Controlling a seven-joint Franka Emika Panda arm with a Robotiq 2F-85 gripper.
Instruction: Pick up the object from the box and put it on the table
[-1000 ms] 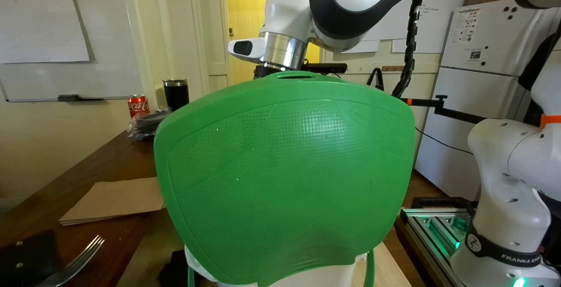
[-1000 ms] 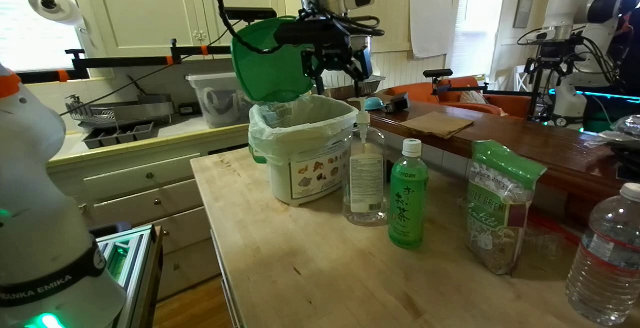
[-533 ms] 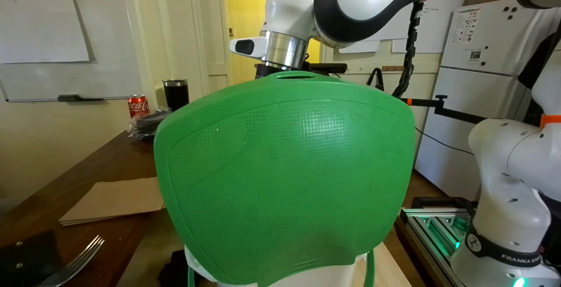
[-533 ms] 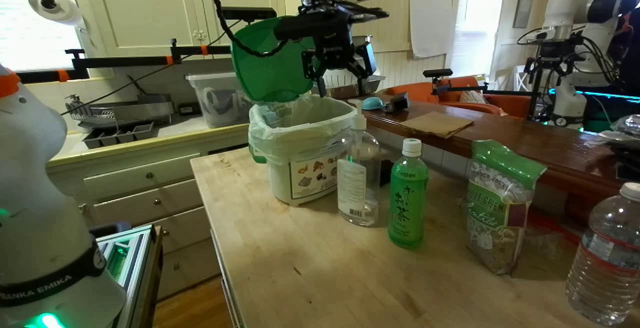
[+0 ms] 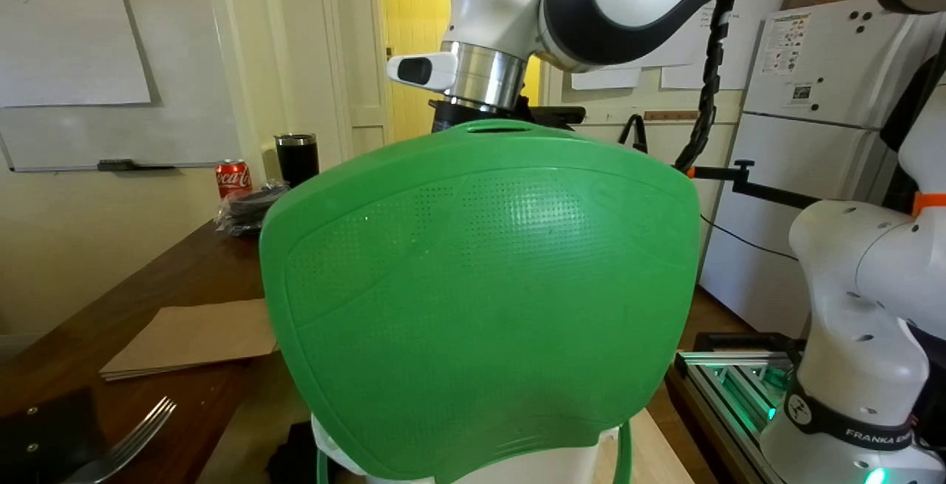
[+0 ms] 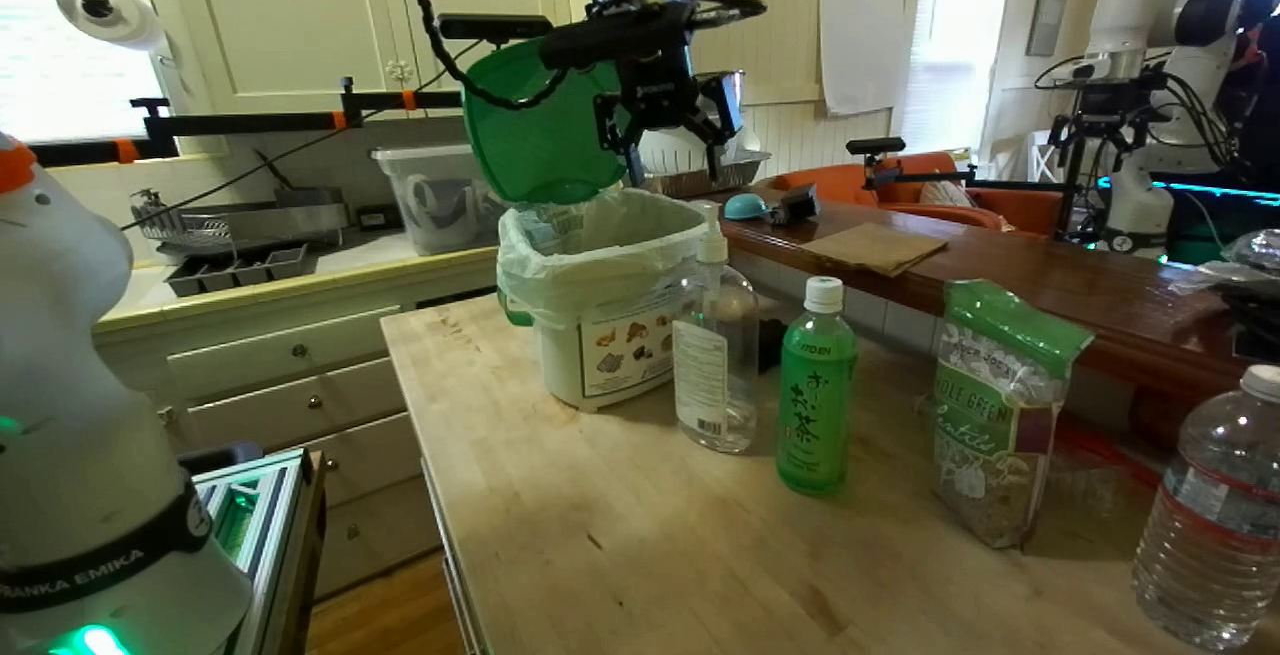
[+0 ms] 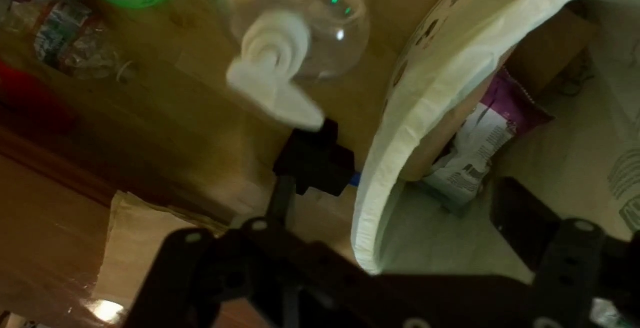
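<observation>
Three bottles are stood upright on the wooden table (image 6: 600,575) in an exterior view, twelve o'clock being the top of each view. The pump bottle (image 6: 717,365) is placed just beside the lined bin (image 6: 565,350), at four o'clock from it. Farther along, in nearly the same direction, a tea bottle (image 6: 817,405) is seen; at three o'clock from that a lentil bag (image 6: 990,435) is set, and at four o'clock from the bag, a water bottle (image 6: 1212,525).

The gripper (image 6: 675,168) is held above the bin's rim, at one o'clock from the bin, and pointed toward six o'clock. Its fingers (image 7: 522,223) are spread wide: in the wrist view one is seen outside the bin, at seven o'clock from the centre, and the other over the bin's inside, at four o'clock, with the rim between them. There a purple and white packet (image 7: 480,140) is seen inside the bin, toward three o'clock, and a black item (image 7: 315,162) of unclear kind just outside the bin's wall.

Which thing is meant by the task cannot be told for certain: the pump bottle is already on the table, the packet in the bin. By the raised green lid (image 5: 480,292) the fingers are hidden in an exterior view.
</observation>
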